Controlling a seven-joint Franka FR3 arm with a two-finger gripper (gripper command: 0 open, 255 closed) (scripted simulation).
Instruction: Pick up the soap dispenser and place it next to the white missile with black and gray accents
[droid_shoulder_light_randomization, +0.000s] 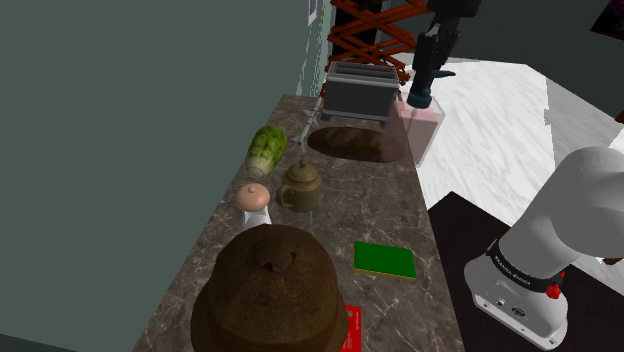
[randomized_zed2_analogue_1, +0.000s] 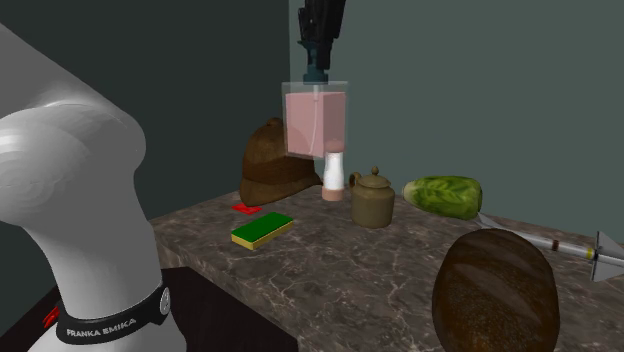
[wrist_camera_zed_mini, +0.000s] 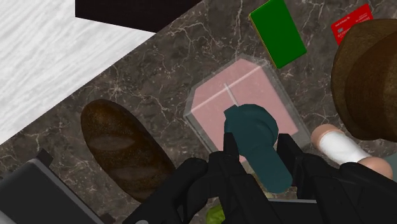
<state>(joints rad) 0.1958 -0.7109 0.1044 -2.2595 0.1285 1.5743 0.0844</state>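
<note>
Arm reaches over the desk, tool pointing down, grasping the soap dispenser by its teal pump, suspended above it. Below: loaf, green sponge.

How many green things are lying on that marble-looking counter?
2. A leafy green vegetable lies by the wall beside the brown teapot; a flat green pad lies near the open edge of the counter. The big brown hat could hide more.

One soap dispenser, one missile, one brown hat, one dark loaf, one olive teapot, one green cabbage, one green sponge, one red card, one pink-topped bottle, one grey box.
</note>
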